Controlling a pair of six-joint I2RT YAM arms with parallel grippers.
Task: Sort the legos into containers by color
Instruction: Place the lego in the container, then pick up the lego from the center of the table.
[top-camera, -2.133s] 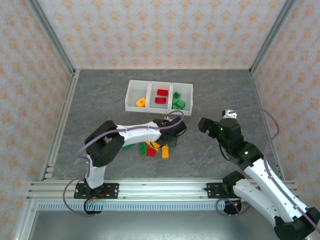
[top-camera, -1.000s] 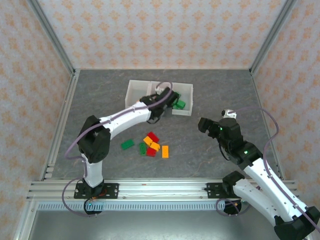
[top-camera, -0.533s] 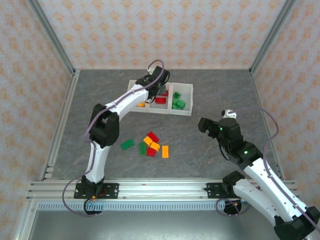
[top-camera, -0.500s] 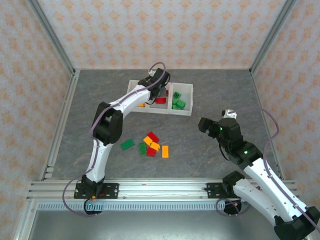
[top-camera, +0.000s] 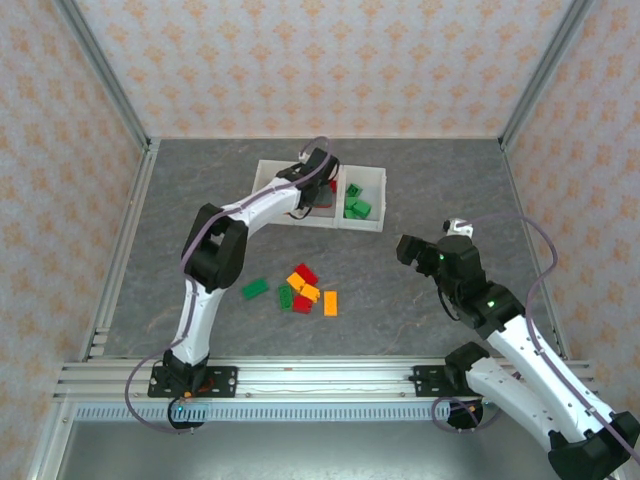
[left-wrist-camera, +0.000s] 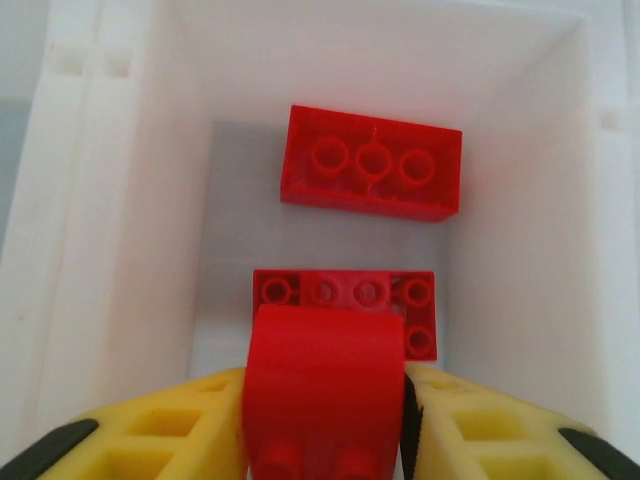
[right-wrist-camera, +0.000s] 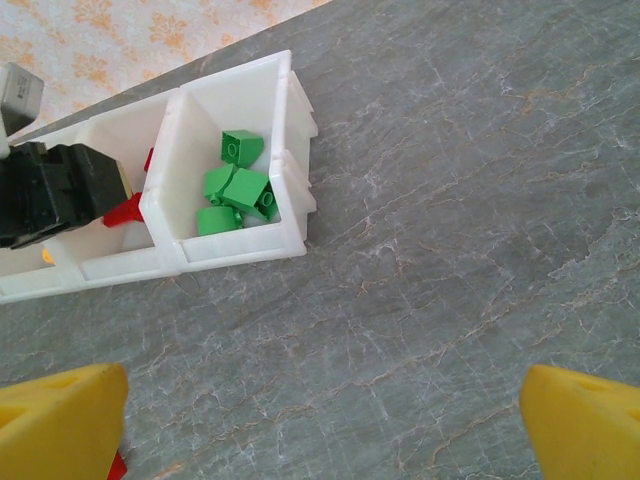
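on the table (top-camera: 200, 200), left of centre, seven loose legos (top-camera: 303, 287) lie close together: a green brick (top-camera: 254, 288) a little apart on the left, then a second green one, two red and two orange-yellow ones bunched beside it, and a third orange-yellow one just to their right. the left arm (top-camera: 255, 205) stretches past them to the containers (top-camera: 268, 175), a white tray of three joined bins in a row toward the far side of the table. the arm hides most of the left bin. the left gripper (top-camera: 322, 186) is over the middle bin. in the left wrist view its yellow fingers (left-wrist-camera: 170, 430) are closed on a red brick (left-wrist-camera: 322, 385), which is clamped between them above the bin floor. two more red bricks (left-wrist-camera: 370, 162) lie flat in that bin, one near the far wall, the other just under the held brick; whether those two touch cannot be told. the right bin holds a few green bricks (right-wrist-camera: 235, 185), bunched together. further right, well apart from the tray, the right gripper (top-camera: 408, 248) hangs over bare table. in the right wrist view its fingertips (right-wrist-camera: 60, 425) stand wide apart with nothing between them.
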